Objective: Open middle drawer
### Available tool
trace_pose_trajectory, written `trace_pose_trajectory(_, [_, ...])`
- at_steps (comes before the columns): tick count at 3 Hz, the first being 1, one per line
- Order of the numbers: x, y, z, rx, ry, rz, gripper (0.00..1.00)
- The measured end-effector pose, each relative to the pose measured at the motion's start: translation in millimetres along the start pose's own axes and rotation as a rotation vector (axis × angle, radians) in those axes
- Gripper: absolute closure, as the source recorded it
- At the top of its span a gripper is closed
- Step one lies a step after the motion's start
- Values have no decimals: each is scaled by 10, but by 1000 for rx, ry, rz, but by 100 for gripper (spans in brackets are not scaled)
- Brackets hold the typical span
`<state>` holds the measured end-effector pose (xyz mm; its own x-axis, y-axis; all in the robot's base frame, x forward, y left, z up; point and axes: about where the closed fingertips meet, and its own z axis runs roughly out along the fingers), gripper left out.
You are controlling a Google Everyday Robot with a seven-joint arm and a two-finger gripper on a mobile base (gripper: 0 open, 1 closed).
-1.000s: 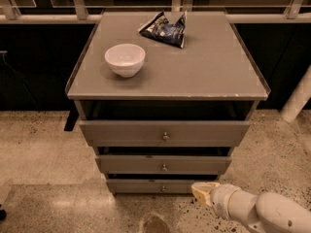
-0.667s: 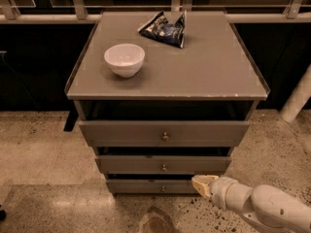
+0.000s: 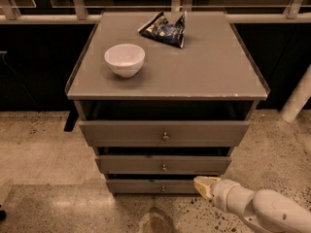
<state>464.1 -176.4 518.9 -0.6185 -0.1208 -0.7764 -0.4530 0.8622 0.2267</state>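
Observation:
The grey cabinet has three drawers stacked under its top. The middle drawer (image 3: 163, 164) has a small round metal knob (image 3: 164, 168) at its centre and stands slightly out, less than the wide top drawer (image 3: 164, 133) above it. The slim bottom drawer (image 3: 155, 186) sits below. My gripper (image 3: 205, 185) is at the lower right, in front of the bottom drawer's right end, just below the middle drawer's right corner. Its white arm (image 3: 257, 208) reaches in from the bottom right corner.
A white bowl (image 3: 125, 59) and a dark snack bag (image 3: 164, 30) sit on the cabinet top (image 3: 194, 76). A white post (image 3: 297, 98) stands at the right. Speckled floor (image 3: 43, 154) surrounds the cabinet; a dark railing wall runs behind.
My gripper and arm have shifted slightly down and toward the drawer fronts. The drawers have not moved.

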Motion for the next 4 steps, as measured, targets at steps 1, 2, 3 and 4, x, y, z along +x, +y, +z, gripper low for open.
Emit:
trace_pose_trajectory(1, [-108, -161, 200, 13, -57, -4, 100])
trace_pose_trajectory(2, [-271, -333, 417, 12, -111, -10, 100])
trace_pose_trajectory(3, [-401, -472, 601, 16, -133, -11, 100])
trace_pose_trajectory(4, [-464, -592, 796, 27, -129, -11, 100])
